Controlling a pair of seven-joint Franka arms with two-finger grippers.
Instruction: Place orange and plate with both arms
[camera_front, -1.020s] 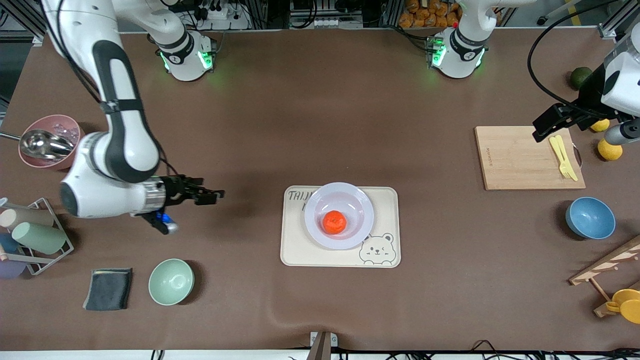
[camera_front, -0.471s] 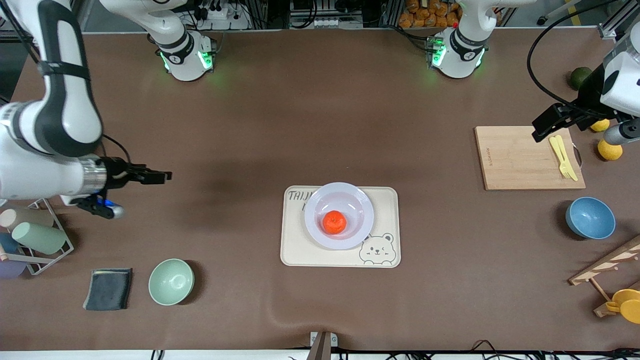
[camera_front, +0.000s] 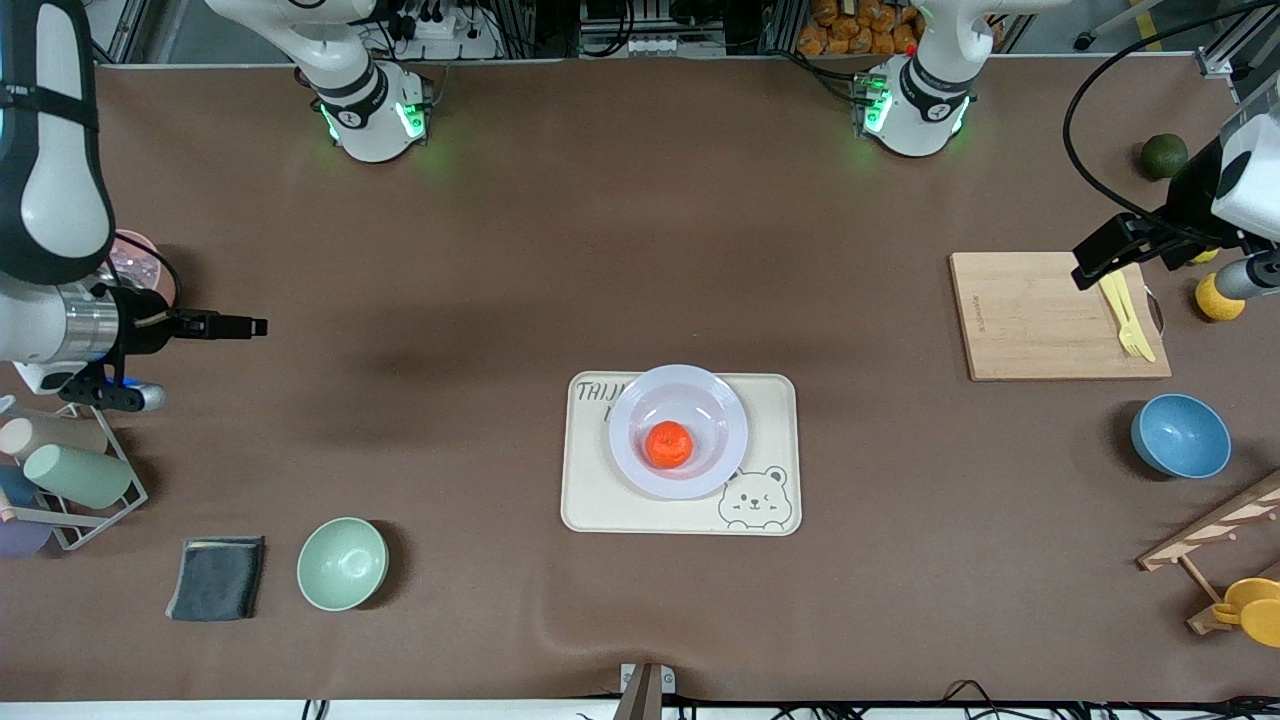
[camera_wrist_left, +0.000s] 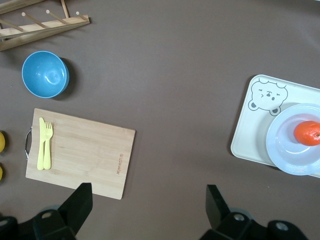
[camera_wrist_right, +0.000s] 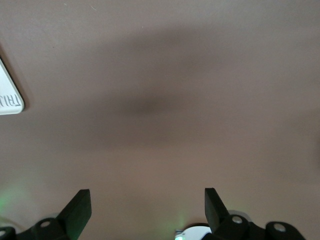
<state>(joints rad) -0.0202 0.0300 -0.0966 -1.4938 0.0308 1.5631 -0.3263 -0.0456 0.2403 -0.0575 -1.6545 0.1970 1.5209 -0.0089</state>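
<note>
**Orange sits in the plate on the tray — both arms stand off, empty**

At the right arm's end of the desk, the right gripper (camera_front: 240, 326) hangs over bare brown desk (camera_front: 500, 250) near the pink bowl (camera_front: 150, 270), well apart from the tray. Its fingers (camera_wrist_right: 80, 205) stand wide apart with nothing between them.

Mid-desk lies the cream bear-printed tray (camera_front: 775, 400), and on it the plate (camera_front: 630, 400) — round, shallow, pale lavender-white, glossy, with a wide rim. It looks stiff and probably slick; whether it is ceramic or plastic cannot be told from here, so it is best treated as breakable. A hold would likely go on the rim, one finger above and one below, at the part that overhangs the tray's edge farthest from the front camera.

The orange (camera_front: 668, 444) rests in the plate's hollow, small, round, bright reddish-orange, much smaller than the plate. It should be light and a little yielding, and apt to roll — take it across its widest part with a gentle squeeze.

Toward the left arm's end, the left gripper (camera_front: 1100, 262) hangs over the wooden cutting board (camera_front: 1030, 320) with its yellow fork (camera_front: 1125, 315). Its fingers (camera_wrist_left: 77, 200) are likewise spread wide, holding nothing.
</note>
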